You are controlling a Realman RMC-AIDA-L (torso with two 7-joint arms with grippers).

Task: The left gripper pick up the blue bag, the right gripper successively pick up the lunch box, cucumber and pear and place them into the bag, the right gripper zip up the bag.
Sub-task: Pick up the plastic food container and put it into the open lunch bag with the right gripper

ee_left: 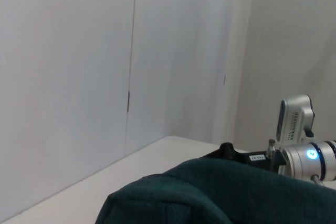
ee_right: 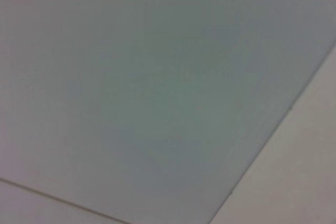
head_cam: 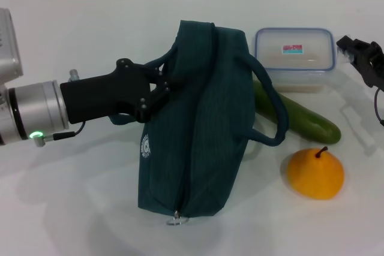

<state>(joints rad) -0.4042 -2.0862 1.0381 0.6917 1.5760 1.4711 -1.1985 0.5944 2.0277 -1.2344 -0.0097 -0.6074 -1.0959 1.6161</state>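
- The blue bag [head_cam: 201,118] hangs raised by its side from the left gripper [head_cam: 157,91], whose jaws are clenched on the cloth there; the bag's body droops past them, zipper pull at the low end.
- The lunch box [head_cam: 294,58] sits just short of the right gripper [head_cam: 366,58], the nearer arm; whether that claw is parted I cannot tell.
- The cucumber [head_cam: 300,115] lies slantwise between the lunch box and the pear [head_cam: 315,174].
- All rest on a white table [head_cam: 72,208], with pale walls beyond.
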